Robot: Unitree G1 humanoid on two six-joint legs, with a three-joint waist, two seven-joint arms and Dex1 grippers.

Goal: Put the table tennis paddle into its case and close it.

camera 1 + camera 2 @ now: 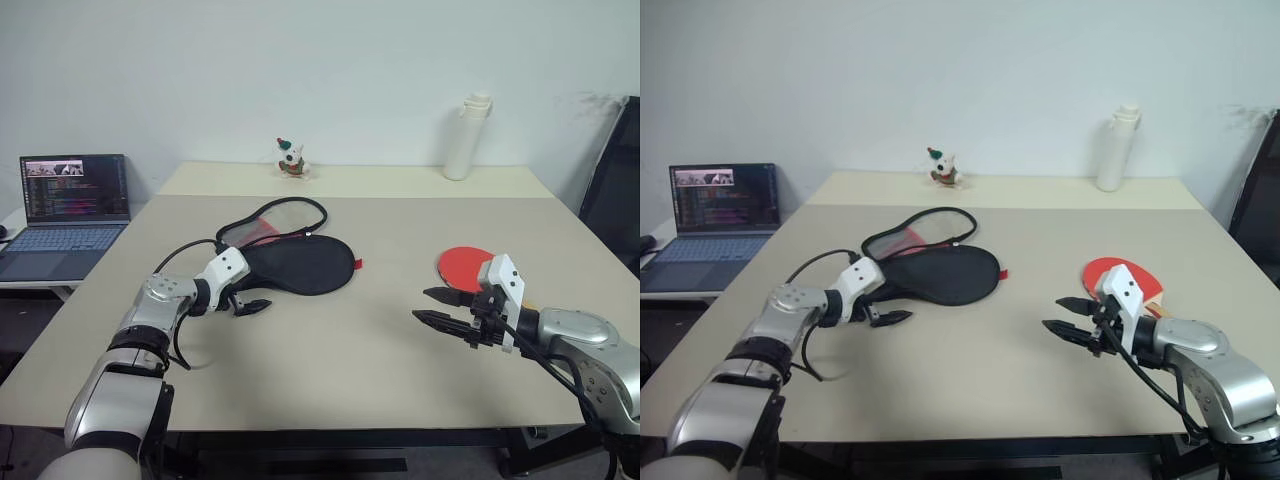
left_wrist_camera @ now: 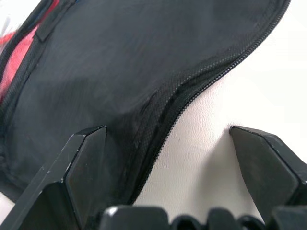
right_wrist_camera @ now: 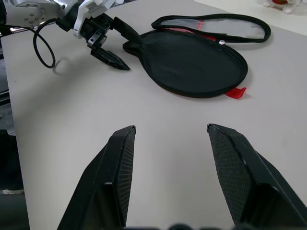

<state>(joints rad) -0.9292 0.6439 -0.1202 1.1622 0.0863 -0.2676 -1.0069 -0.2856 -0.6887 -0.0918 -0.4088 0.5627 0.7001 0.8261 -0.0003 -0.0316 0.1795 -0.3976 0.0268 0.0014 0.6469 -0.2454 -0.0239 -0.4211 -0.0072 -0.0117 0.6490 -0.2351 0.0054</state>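
Observation:
The case (image 1: 300, 265) lies unzipped on the table's middle left, black side up, with its red-lined flap (image 1: 275, 222) folded back behind it. My left gripper (image 1: 250, 297) is open at the case's narrow handle end. In the left wrist view one finger (image 2: 84, 158) is over the black fabric (image 2: 120, 72) and the other over bare table, with the zipper rim between them. The table tennis paddle (image 1: 463, 266) lies red face up on the right. My right gripper (image 1: 435, 307) hovers open and empty just in front of it, pointing toward the case (image 3: 192, 62).
An open laptop (image 1: 70, 200) sits on a side desk at the left. A small toy figure (image 1: 291, 160) and a white bottle (image 1: 470, 140) stand at the table's far edge. A black chair (image 1: 615, 190) is at the right. A black cable (image 3: 45, 48) loops beside my left arm.

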